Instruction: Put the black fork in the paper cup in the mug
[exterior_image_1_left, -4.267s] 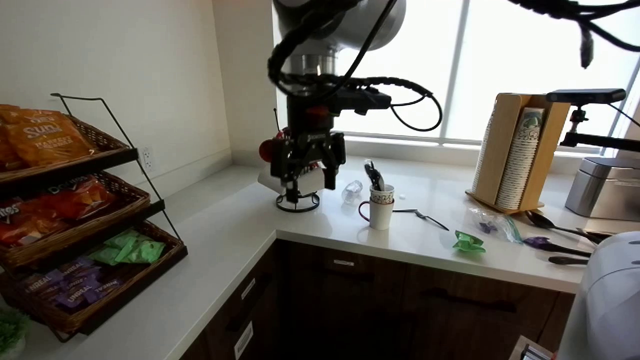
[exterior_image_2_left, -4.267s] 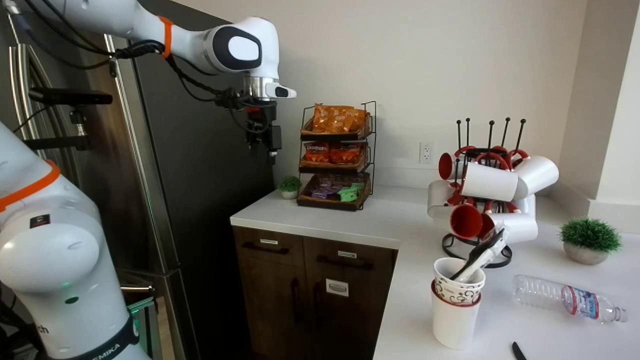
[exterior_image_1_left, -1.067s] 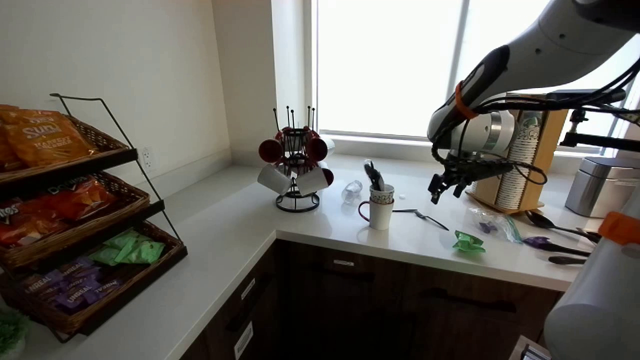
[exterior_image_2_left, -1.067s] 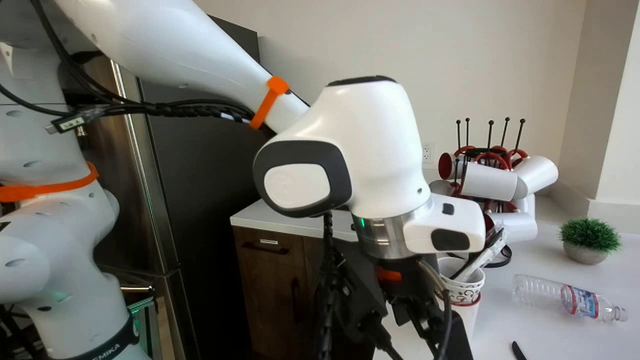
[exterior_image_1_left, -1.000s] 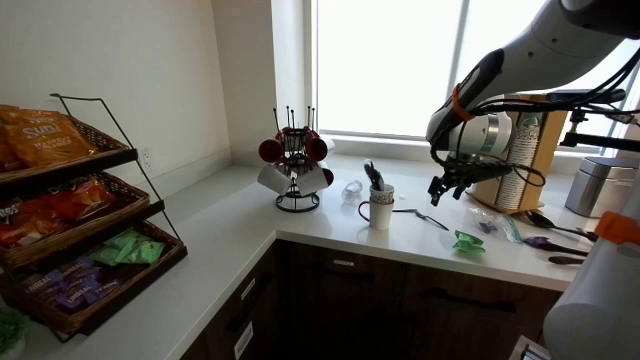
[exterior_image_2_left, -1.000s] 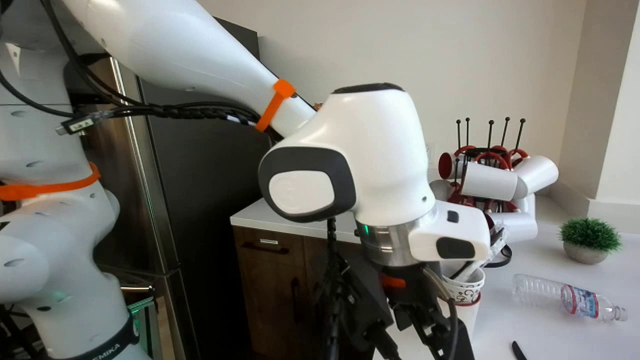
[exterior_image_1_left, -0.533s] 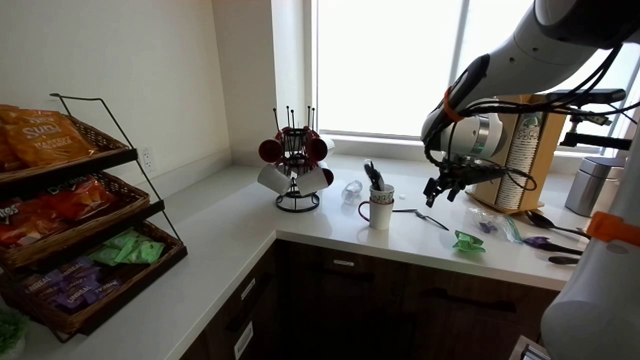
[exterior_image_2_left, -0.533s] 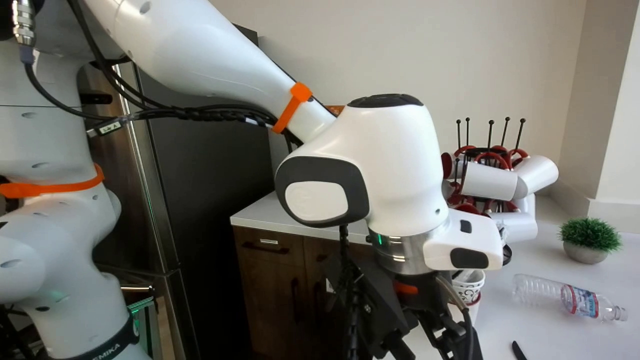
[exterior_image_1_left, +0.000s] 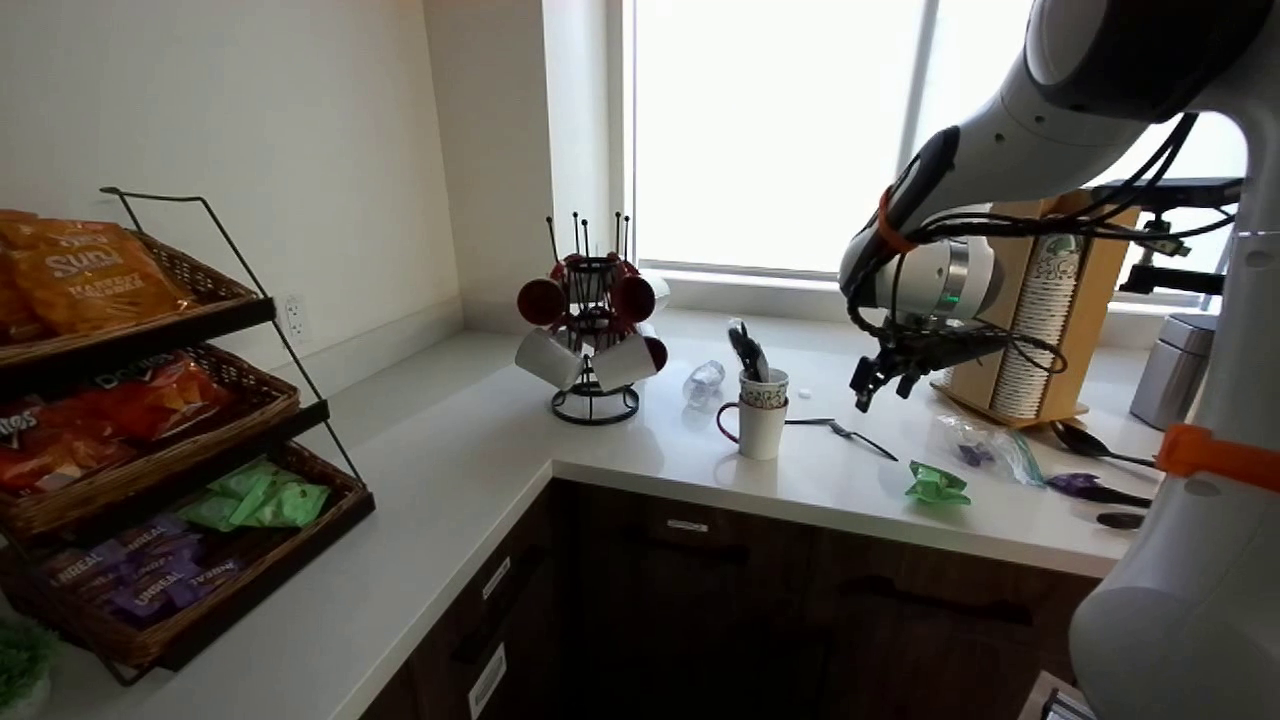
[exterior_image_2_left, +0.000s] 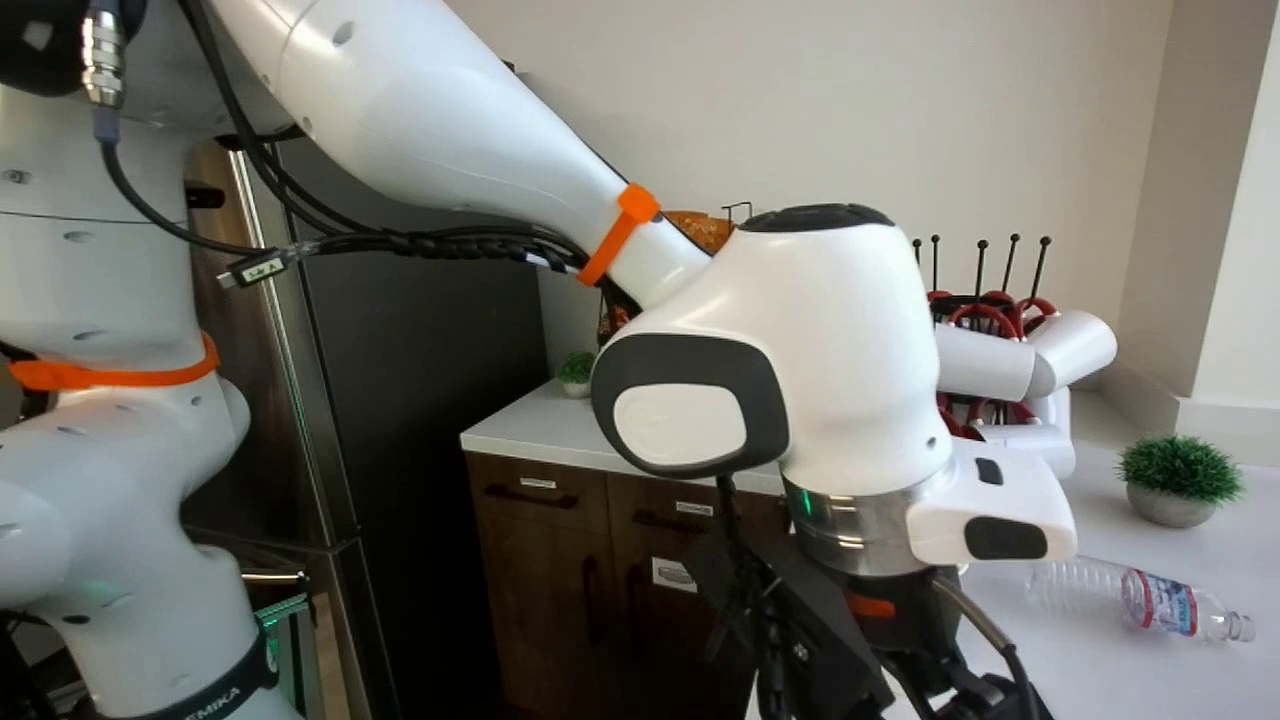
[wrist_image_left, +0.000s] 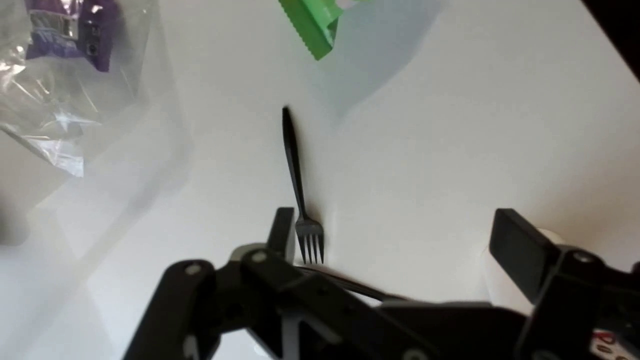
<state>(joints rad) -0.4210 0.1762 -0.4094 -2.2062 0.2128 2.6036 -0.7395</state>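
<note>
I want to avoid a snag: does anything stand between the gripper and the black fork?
Nothing visible stands between the open gripper and the black fork in the wrist view; a dark utensil lies close by, not over the fork.

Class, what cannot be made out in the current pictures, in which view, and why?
Thin black utensil near the slender black fork, wrist view: one end hidden by the black gripper.
White mug with red handle, in an exterior view: mostly behind the white robot arm and gripper.
Crumpled green wrapper, wrist view: cut off by the top edge.
Dark contents of the patterned paper cup, in an exterior view: too small to identify.
</note>
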